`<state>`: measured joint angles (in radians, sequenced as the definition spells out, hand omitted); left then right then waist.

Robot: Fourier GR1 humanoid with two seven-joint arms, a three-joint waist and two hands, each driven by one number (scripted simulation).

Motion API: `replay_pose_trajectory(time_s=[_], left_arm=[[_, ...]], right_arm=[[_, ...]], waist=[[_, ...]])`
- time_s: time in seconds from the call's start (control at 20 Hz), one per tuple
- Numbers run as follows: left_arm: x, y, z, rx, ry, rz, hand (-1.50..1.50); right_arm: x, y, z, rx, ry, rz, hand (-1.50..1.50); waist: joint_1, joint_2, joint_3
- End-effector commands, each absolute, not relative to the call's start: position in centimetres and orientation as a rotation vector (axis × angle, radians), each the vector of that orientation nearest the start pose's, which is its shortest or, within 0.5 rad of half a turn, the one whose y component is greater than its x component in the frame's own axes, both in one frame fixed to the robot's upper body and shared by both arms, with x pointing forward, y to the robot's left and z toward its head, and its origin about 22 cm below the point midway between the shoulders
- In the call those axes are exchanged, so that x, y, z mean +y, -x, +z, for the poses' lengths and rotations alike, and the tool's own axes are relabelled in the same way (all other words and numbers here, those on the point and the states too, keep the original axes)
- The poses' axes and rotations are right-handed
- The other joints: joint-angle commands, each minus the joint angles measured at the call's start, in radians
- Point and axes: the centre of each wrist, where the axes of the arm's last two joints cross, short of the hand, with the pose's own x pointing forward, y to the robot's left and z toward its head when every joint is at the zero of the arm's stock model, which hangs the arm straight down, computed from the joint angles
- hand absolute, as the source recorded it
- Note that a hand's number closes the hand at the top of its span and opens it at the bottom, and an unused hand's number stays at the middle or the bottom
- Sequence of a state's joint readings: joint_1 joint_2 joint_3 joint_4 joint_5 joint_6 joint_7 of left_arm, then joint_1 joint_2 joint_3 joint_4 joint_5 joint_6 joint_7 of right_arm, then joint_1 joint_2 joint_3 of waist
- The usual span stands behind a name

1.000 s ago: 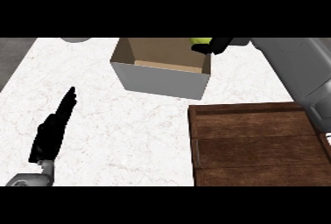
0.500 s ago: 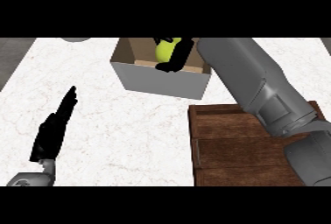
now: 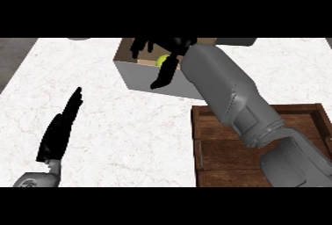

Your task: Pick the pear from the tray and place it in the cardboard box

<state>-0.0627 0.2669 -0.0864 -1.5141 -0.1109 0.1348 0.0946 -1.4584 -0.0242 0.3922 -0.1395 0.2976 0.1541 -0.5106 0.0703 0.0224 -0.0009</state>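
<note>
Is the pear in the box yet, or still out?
In: the pear shows inside the cardboard box walls, under the right hand.

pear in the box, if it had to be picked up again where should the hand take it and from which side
Probably from straight above. The pear sits inside the open-topped cardboard box, whose walls block any sideways approach. Only a small yellow-green patch shows past the right hand, so its stem end and tilt cannot be told; closing fingers and thumb around its widest part seems safest.

Bare counter [image 3: 130, 118] btwn left hand [image 3: 58, 132] & tray [image 3: 214, 149]; box [image 3: 139, 79] walls ahead.
</note>
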Motion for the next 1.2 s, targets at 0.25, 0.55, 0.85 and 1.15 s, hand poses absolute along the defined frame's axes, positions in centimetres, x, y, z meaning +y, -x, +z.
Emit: replay_pose_trajectory(time_s=[0.25,0.55,0.85,1.15], left_arm=[[27.8,-26.0,2.3,-1.479,-0.342,-0.257,0.0],[26.1,-25.7,1.6,-1.496,-0.321,-0.237,0.0],[26.5,-26.0,2.3,-1.513,-0.332,-0.276,0.0],[25.6,-26.4,2.7,-1.533,-0.313,-0.272,0.0]], right_arm=[[-4.8,-45.3,13.0,-1.837,-0.194,1.021,-1.5],[-7.5,-46.9,16.3,-1.835,-0.325,0.74,-1.5],[-13.7,-48.3,18.5,-1.826,-0.286,0.504,-1.5],[-22.9,-48.6,20.1,-1.85,-0.185,0.355,-1.5]], waist=[[0.0,0.001,0.001],[0.004,0.007,0.001],[0.018,0.018,0.001],[0.035,0.036,0.003]])
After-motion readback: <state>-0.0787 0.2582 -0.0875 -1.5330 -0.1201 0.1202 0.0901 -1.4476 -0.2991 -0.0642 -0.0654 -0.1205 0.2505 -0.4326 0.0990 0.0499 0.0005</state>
